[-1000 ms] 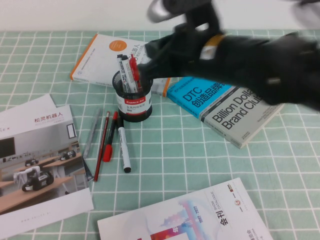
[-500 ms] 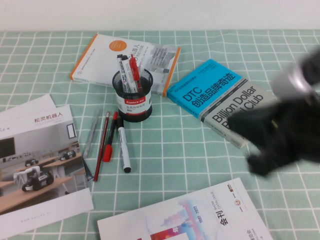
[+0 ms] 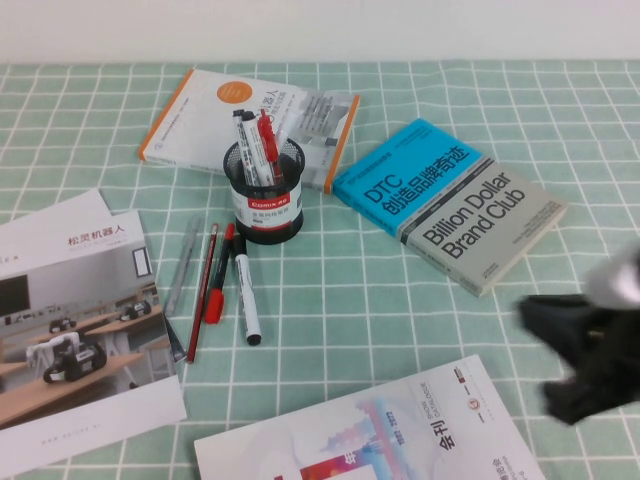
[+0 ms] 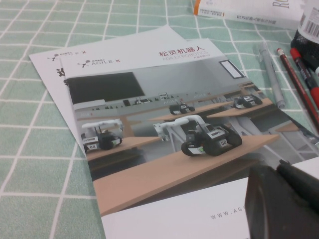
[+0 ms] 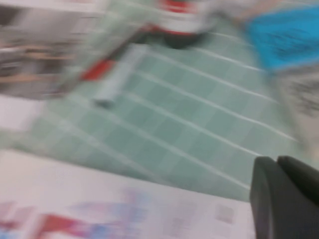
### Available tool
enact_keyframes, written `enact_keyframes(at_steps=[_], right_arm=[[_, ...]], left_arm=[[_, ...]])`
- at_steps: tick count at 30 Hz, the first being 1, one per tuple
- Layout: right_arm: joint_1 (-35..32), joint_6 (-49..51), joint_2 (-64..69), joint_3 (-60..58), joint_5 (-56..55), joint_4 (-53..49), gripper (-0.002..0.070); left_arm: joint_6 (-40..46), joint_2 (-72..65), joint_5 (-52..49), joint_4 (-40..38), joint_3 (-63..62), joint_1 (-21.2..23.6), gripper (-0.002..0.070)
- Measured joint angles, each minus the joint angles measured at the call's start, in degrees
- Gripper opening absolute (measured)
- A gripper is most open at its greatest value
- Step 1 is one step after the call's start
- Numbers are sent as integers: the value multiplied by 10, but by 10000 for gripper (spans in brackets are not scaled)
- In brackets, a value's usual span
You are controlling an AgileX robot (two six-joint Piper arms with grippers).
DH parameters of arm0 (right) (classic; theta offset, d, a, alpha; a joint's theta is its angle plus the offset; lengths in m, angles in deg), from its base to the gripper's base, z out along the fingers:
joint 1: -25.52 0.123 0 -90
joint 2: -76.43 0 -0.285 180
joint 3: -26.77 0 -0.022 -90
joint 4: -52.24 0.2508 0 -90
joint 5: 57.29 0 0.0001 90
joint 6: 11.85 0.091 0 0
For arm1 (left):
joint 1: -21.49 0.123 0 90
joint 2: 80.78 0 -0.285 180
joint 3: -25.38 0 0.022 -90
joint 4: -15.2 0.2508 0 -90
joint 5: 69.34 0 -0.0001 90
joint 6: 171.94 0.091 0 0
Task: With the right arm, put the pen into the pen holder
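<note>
The black mesh pen holder (image 3: 266, 205) stands left of centre on the checked cloth. The red pen (image 3: 267, 138) stands upright in it beside a white-and-black marker (image 3: 246, 140). My right gripper (image 3: 545, 315) is blurred at the front right, far from the holder, above the cloth by a brochure. In the right wrist view its fingers (image 5: 279, 189) lie together with nothing between them, and the holder (image 5: 179, 20) is a distant blur. My left gripper (image 4: 279, 181) is shut and empty over the robot brochure (image 4: 164, 124); it is out of the high view.
A grey pen (image 3: 183, 262), a thin red stick (image 3: 203, 290), a red-and-black pen (image 3: 219, 275) and a white marker (image 3: 246, 290) lie in front of the holder. An orange-edged book (image 3: 210, 115), a blue book (image 3: 450, 200) and brochures (image 3: 400, 430) lie around.
My right arm has pulled away from the pen holder, sweeping right and toward the front of the table. The red pen stays standing in the holder.
</note>
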Motion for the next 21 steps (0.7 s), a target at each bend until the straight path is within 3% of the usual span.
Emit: enact_keyframes(at_steps=[9, 13, 21], right_arm=[[-240, 1, -228, -205, -50, -5, -19], [-283, 1, -338, -275, -64, -5, -19], [-294, 1, -485, -348, -67, -23, -19]], left_arm=[[0, 0, 0, 0, 0, 0, -6], [0, 0, 0, 0, 0, 0, -6], [0, 0, 0, 0, 0, 0, -6]])
